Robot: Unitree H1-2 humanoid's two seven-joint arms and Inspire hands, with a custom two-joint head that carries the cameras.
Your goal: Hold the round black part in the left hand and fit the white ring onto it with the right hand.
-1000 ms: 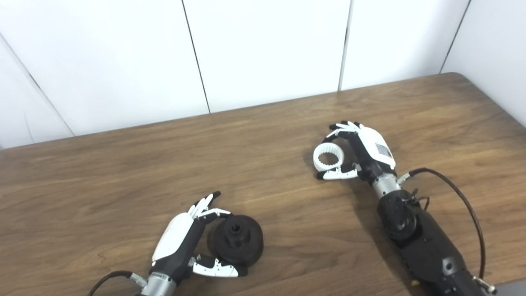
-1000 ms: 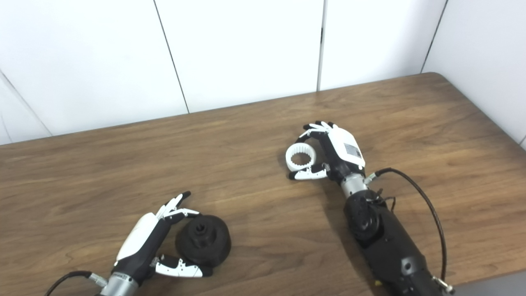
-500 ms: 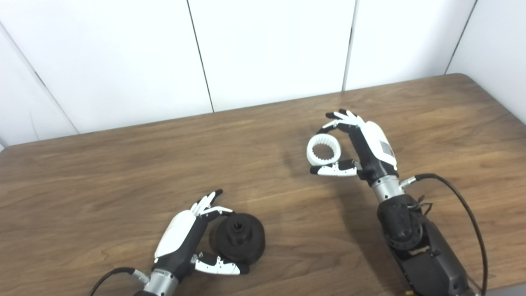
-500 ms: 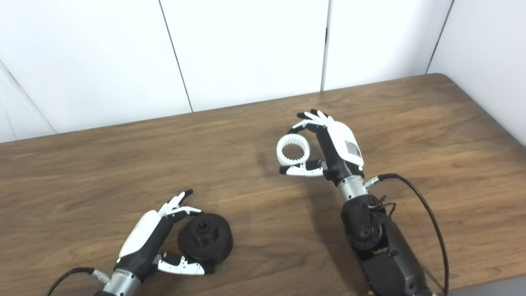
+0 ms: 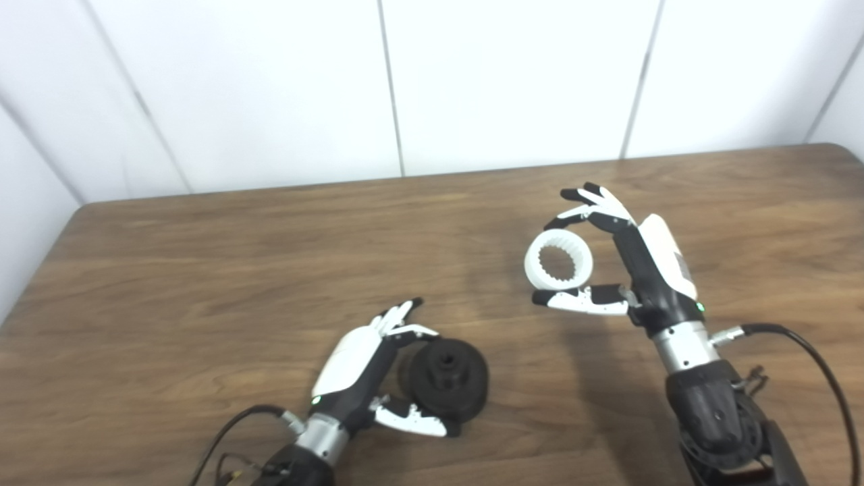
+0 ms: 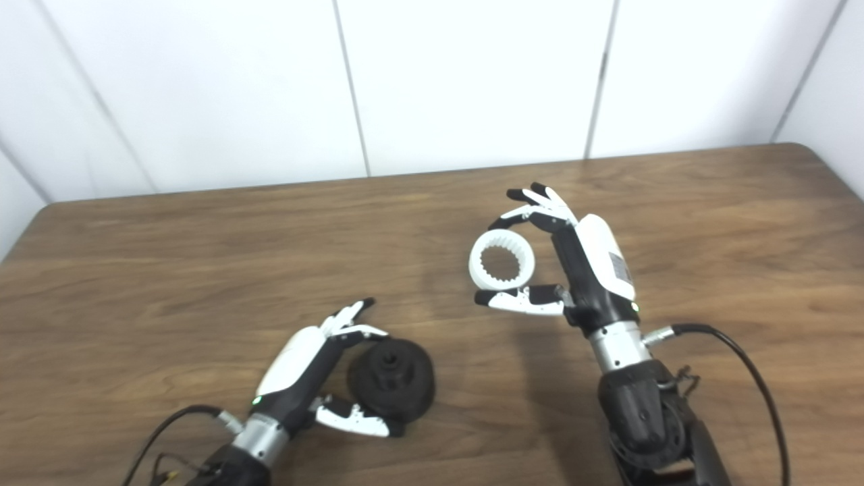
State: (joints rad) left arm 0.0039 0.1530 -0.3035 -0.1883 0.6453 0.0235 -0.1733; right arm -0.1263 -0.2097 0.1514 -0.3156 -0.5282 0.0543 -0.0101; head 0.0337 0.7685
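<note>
Roughly halfway through, by the look of it. White ring [image 5: 559, 260] already gripped in the right hand [image 5: 631, 260], pinched between fingertips [image 5: 574, 217] on its upper rim and thumb beneath, raised clear of the worktop [image 5: 202, 270], toothed bore turned towards the camera. Round black part [image 5: 447, 387] resting on the worktop near the front edge, hub with its central hole facing up and a little towards the camera. Left hand [image 5: 364, 368] cupped against the black part's left side, thumb tucked under its near rim, fingers touching the far rim; whether actually clamped firm or merely bracing, hard to say from either view, and no clear sign of the part being lifted. Ring and black part well apart, ring up and to the right. Left to do, judged from this: bringing the ring across above the hub, squaring its bore to the part, and pressing it down into place.
</note>
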